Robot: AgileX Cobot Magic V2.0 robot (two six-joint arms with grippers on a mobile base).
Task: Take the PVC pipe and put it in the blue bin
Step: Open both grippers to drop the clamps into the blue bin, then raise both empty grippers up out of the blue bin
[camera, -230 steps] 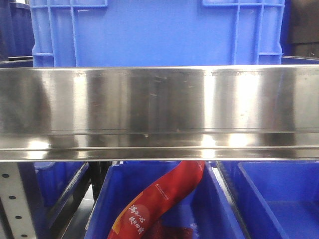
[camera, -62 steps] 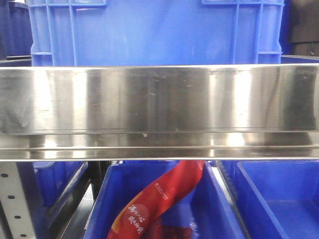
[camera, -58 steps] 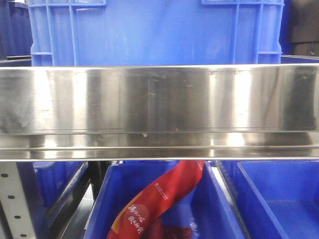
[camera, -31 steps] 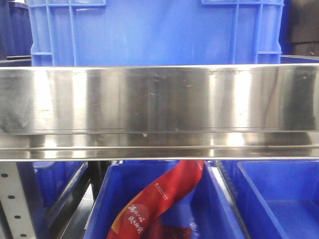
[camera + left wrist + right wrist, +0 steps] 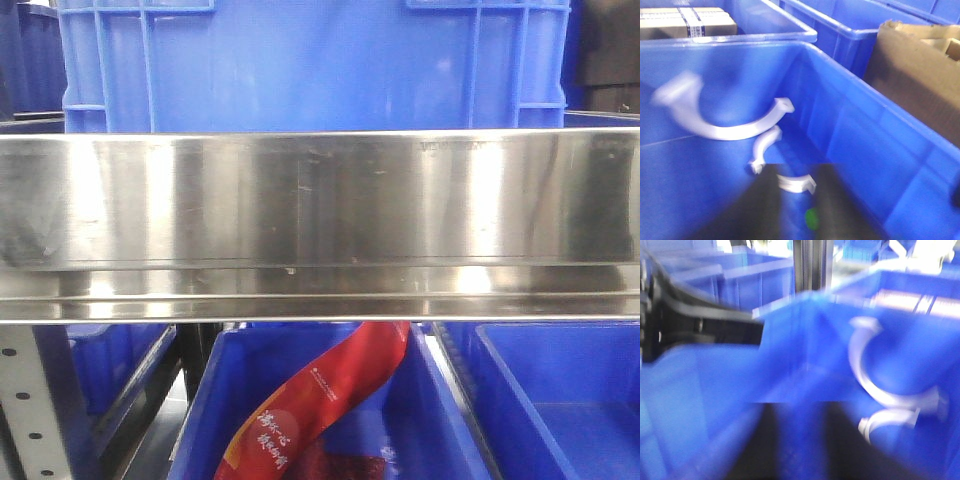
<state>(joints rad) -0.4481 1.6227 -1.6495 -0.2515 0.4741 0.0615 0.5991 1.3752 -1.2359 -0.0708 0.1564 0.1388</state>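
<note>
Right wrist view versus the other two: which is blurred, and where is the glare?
Right wrist view: heavily motion-blurred, the white clamps smeared and the jaws unreadable. Left wrist view: milder blur, worst on the large white clamp; the cardboard box stays fairly crisp. Front view: sharp, with bright vertical glare bands on the steel shelf edge.

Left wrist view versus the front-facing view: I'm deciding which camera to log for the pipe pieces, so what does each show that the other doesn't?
Only the left wrist view shows white curved PVC pieces: a large one, a smaller one and a third at the dark blurred gripper, all inside a blue bin, plus a cardboard box beside it.

Only the front-facing view shows the steel shelf rail, a red printed package in a lower bin, and a crate on top.

Both show blue plastic bins.
</note>
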